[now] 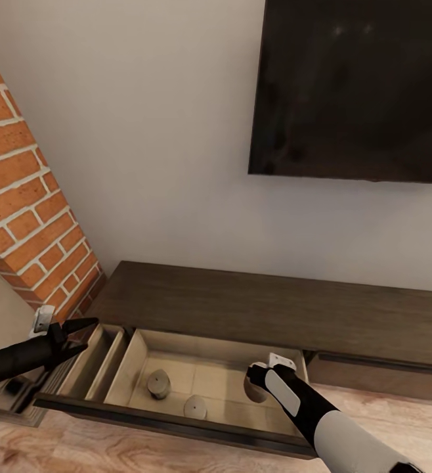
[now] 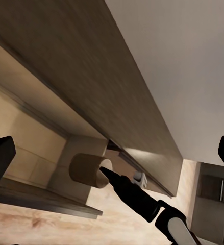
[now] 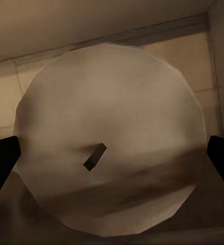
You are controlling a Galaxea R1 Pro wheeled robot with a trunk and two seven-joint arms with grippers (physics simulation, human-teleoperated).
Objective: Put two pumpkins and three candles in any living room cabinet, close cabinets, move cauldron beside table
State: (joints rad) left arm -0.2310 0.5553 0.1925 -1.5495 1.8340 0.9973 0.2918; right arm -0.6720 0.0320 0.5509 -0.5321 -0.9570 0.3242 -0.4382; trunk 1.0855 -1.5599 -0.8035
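The right claw (image 1: pixel 259 381) pinches a candle (image 1: pixel 255 387) over the open cabinet (image 1: pixel 176 424) drawer, low in the frame. Two candles (image 1: pixel 158 383) stand below. The left claw (image 1: pixel 78 335) is spread.

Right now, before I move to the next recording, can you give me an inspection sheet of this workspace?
Surface: long low dark-brown wooden cabinet; its pale beige pull-out drawer is open.
Job's things: two short grey round candles stand on the drawer's floor; a third pale round candle is held over the drawer's right end, wick towards the right wrist camera.
Clutter: nothing seen.
Grippers: left gripper open and empty beside the drawer's left end, black fingers spread; right gripper has its fingers on either side of the third candle.
Cables: nothing seen.
Surroundings: black flat screen on a plain white wall, red brick column at left, light wooden floor.
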